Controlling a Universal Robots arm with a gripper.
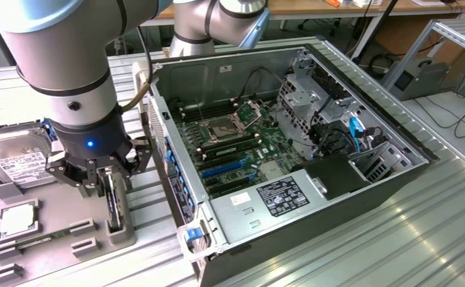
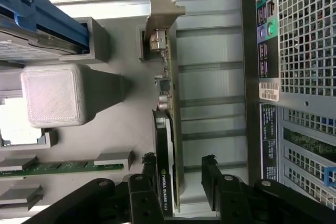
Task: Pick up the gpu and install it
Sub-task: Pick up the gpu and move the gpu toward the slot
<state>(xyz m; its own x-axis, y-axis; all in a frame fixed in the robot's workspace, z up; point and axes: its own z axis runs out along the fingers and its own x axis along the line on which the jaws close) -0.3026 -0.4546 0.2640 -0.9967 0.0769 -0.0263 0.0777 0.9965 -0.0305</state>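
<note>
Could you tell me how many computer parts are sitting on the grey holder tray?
4: the hard drive at the far end, a square chip midway, a green memory stick nearer the camera, the gpu on edge beside the case. The arm may hide others.

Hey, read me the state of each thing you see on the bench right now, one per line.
gpu: standing on edge in the grey tray, not lifted.
end effector: open, straddling the gpu.
computer case: lying on its side, panel off, interior exposed.
hard drive: standing on edge, label facing sideways.
</note>
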